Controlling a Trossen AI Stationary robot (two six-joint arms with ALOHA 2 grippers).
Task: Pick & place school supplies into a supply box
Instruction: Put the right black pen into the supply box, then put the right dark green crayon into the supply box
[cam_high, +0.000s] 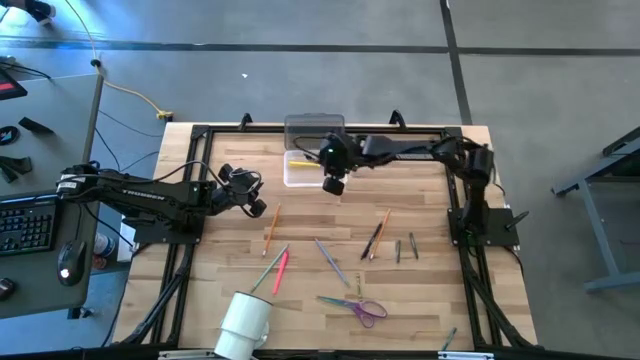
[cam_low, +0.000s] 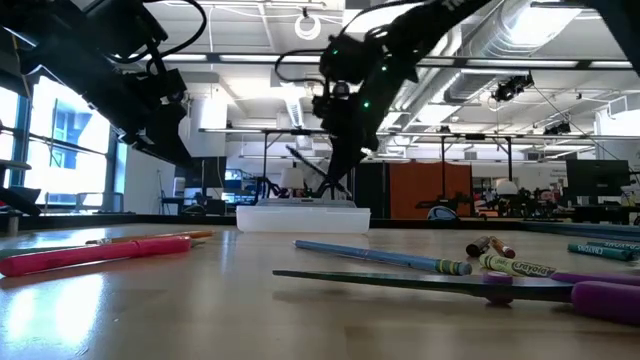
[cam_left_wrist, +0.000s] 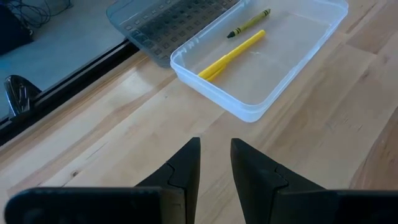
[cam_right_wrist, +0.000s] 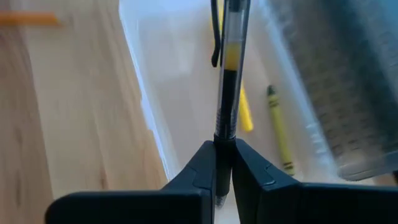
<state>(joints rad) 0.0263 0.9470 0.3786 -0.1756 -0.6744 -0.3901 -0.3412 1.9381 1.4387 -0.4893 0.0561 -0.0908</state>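
The supply box (cam_high: 303, 168) is a clear case at the table's far middle; its ribbed grey lid (cam_high: 314, 128) lies open behind it. A yellow pen (cam_left_wrist: 231, 56) and a green crayon (cam_left_wrist: 249, 23) lie inside. My right gripper (cam_high: 334, 186) hangs over the box's near edge, shut on a clear pen (cam_right_wrist: 229, 74) with a yellow and black core. My left gripper (cam_high: 255, 205) waits open above the table's left part, nothing between its fingers (cam_left_wrist: 186, 165). More school supplies lie loose on the wood: an orange pencil (cam_high: 271, 228), a pink pen (cam_high: 281, 270), scissors (cam_high: 358, 307). My right gripper pinches the clear pen's near end (cam_right_wrist: 224, 142) between its two fingers. The fingers slant down from above, and the pen lies across them, not in line. The pen is lifted clear, and its free end with the clip (cam_right_wrist: 216, 37) reaches out over the box.
A white cup (cam_high: 245, 322) lies tipped at the near left. Blue pencils (cam_high: 330, 258), dark pencils (cam_high: 378, 236) and green crayons (cam_high: 405, 248) lie across the table's middle and right. Black frame rails (cam_high: 190, 150) run along the table's edges.
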